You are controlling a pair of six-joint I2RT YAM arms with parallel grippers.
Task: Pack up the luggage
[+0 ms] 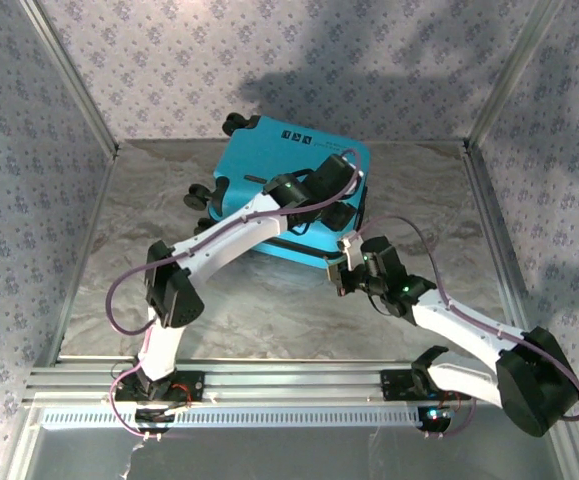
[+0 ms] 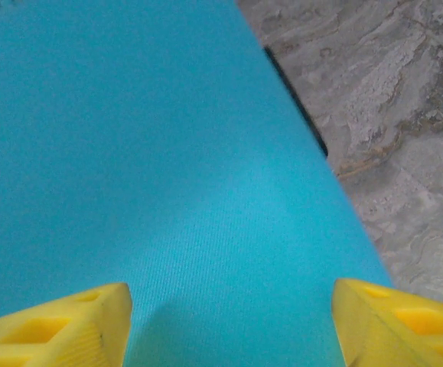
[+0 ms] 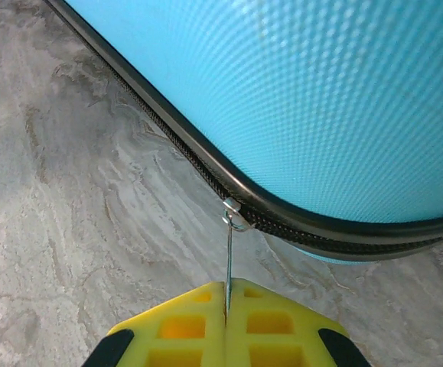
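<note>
Left hand [image 2: 230, 325] open, over the suitcase [image 2: 129, 153]. Right hand [image 3: 226, 310] pinched tight on the zipper pull [image 3: 229, 248] at the suitcase's edge.

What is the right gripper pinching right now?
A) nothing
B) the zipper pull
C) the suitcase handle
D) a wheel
B: the right gripper has its yellow fingers shut on the thin metal zipper pull, which hangs from the zipper at a corner of the luggage.

left arm [image 1: 231, 240], right arm [image 1: 459, 326]: white links, black joints | cables [image 1: 116, 292]: purple, looping alongside each | fingers [image 2: 57, 330]: yellow plastic, square moulded recesses | lights [image 1: 285, 187]: green, near wrists
</note>
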